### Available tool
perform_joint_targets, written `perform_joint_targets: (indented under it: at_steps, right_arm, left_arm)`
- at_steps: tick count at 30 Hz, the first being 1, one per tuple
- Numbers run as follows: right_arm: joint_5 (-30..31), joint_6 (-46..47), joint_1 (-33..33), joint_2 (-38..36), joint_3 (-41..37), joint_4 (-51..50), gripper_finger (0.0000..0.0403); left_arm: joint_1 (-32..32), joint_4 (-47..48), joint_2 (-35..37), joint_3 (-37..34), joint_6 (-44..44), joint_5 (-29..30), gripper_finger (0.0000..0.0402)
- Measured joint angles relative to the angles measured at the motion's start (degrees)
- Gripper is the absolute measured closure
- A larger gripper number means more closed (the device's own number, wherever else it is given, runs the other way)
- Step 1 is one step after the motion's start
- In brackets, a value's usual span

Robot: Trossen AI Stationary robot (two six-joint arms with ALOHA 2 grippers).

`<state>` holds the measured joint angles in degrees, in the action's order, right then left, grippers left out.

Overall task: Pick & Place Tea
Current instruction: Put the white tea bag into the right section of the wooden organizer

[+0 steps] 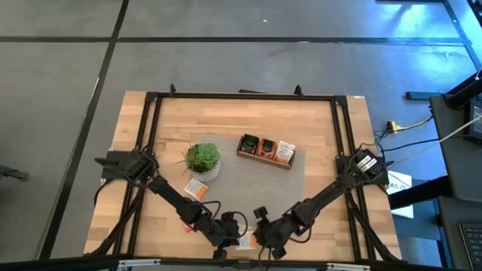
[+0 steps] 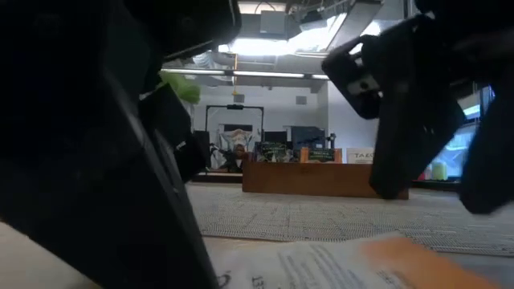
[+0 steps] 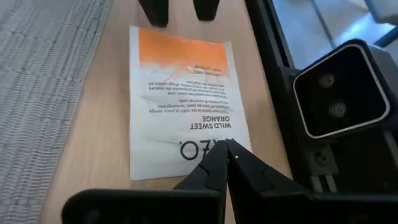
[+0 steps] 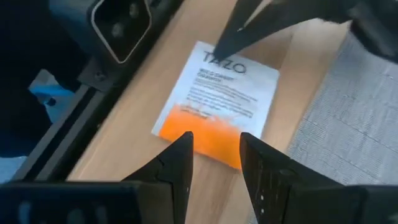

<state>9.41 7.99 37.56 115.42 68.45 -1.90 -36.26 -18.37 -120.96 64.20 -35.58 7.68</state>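
Note:
A white tea sachet with an orange end (image 3: 183, 93) (image 4: 217, 99) lies flat on the wood by the table's near edge (image 1: 245, 241). My left gripper (image 3: 229, 146) is shut, its tips at the sachet's white printed end. My right gripper (image 4: 214, 140) is open and faces it from the other side, both fingers at the edge of the orange end; whether it touches does not show. A second white-and-orange sachet (image 1: 196, 188) lies by the plant. Further sachets stand in the wooden box (image 1: 266, 150). My left gripper has its shut fingertips (image 4: 227, 40) on the sachet's white end (image 3: 211, 140), beside the printed brand name. It comes slanting down from the table's left. The sachet lies flat on the table. Whether the tips press it or only hover, I cannot tell.
A potted green plant (image 1: 202, 158) and the wooden box sit on a grey mat (image 1: 248, 181) farther back. A black frame rail and a camera housing (image 3: 336, 93) run close along the near edge beside the sachet. Bare wood lies between mat and rail.

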Motion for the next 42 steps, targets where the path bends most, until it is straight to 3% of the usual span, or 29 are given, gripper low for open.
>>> perform_joint_targets:
  at_steps: [6, 13, 20, 35, 42]
  right_arm:
    - [0.05, 4.72, 0.00, -0.11, 1.56, -4.21, 0.0269]
    - [0.04, 29.93, -0.28, -0.11, 1.52, -5.34, 0.0269]
    - [0.02, 46.21, -0.33, 0.00, 1.50, -5.09, 0.0269]
    - [0.17, 49.85, -0.33, 0.58, 1.43, -5.38, 0.0270]
    - [-0.49, 50.46, -0.78, 3.73, 1.48, -0.48, 0.0270]
  left_arm:
    - [0.14, -0.08, -1.12, 0.22, -2.89, -1.06, 0.0399]
    - [0.12, 0.24, -1.24, 0.13, -3.03, -1.12, 0.0400]
    - [0.10, 0.37, -1.34, 0.07, -3.10, -1.16, 0.0399]
    - [0.03, 0.15, -1.41, -0.02, -2.90, 0.07, 0.0399]
    - [0.08, -0.08, -1.41, -0.07, -2.77, 0.12, 0.0399]
